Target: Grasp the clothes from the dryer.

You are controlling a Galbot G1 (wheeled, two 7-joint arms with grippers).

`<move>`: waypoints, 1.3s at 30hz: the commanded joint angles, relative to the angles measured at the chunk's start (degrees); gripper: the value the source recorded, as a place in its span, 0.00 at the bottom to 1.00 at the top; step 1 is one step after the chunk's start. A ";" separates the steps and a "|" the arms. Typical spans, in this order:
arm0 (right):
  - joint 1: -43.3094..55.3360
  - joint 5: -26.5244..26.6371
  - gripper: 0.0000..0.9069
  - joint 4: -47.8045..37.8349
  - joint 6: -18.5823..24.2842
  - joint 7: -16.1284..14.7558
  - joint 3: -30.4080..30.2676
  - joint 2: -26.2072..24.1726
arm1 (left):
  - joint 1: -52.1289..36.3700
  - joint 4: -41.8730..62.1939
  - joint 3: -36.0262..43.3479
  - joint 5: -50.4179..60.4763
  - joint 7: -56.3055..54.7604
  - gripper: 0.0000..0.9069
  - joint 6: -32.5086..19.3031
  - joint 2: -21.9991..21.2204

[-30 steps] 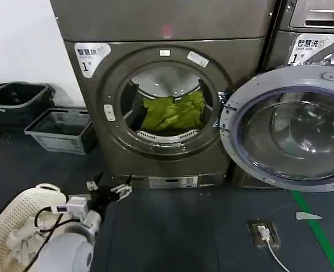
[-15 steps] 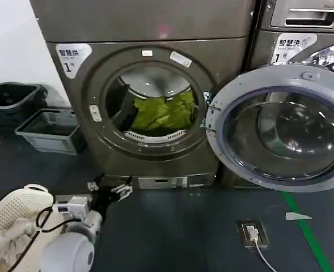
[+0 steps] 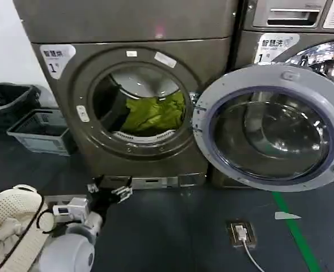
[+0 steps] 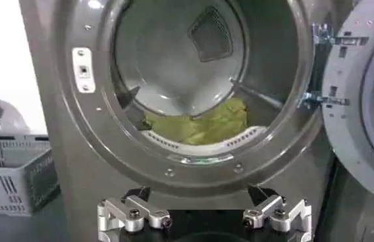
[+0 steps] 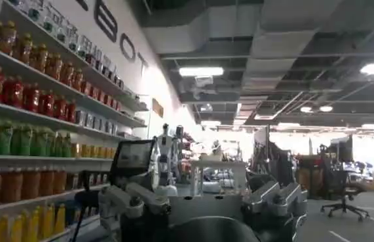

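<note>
The fingers (image 4: 132, 214) of the left gripper (image 4: 203, 217) were spread wide apart and held nothing. They were shiny silver metal with small black screws. In the head view the left gripper (image 3: 109, 191) sat low, near the dark floor, in front of the big bronze-grey metal dryer (image 3: 132, 90) and well apart from its round opening.

The soft, wrinkly bundle of bright yellow-green clothes (image 3: 153, 113) lay at the bottom of the drum, toward the side near the door hinge. From the left wrist view the clothes (image 4: 200, 125) rested just behind a pale, dotted lip at the front of the drum. The drum walls were smooth grey metal.

The round grey door with a dark glass window (image 3: 271, 135) stood swung open beside the dryer. A white label with a "1" (image 3: 56, 58) was stuck on the dryer's top corner. Its other writing was too small to read.

A grey plastic basket with holes (image 3: 37, 131) sat on the floor next to the dryer.

The right gripper (image 5: 200, 200) pointed out at a room with shelves of bottles, and its silver fingers (image 5: 124, 197) were apart, gripping nothing.
</note>
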 commanded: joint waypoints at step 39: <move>-1.54 7.77 1.00 -0.07 6.40 8.31 0.41 1.92 | -0.17 0.26 -0.25 0.30 0.05 1.00 2.81 0.06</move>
